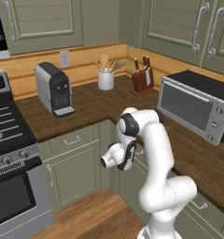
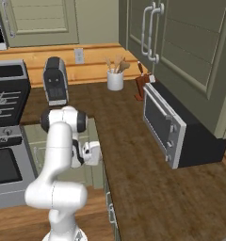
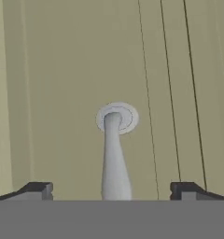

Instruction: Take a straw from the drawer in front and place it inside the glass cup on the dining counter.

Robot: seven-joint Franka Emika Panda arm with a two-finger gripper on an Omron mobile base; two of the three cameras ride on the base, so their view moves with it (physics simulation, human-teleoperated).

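Observation:
My gripper [image 3: 112, 191] is open, its two dark fingertips [image 3: 39, 190] standing wide apart close in front of a sage-green panel front, the drawer [image 3: 62, 93]. A silver handle [image 3: 115, 140] comes off the panel between the jaws; nothing is gripped. In the right base view the hand [image 2: 97, 153] points at the cabinet fronts below the brown counter [image 2: 148, 179], near its inner corner. The straw, the glass cup and the dining counter are out of view.
On the L-shaped counter stand a coffee machine [image 1: 55, 88], a white crock of wooden utensils [image 1: 105, 77], a knife block [image 1: 143, 78] and a silver toaster oven [image 1: 193, 105]. A stove [image 1: 6, 140] is at the left. Wood floor [image 1: 95, 214] lies below.

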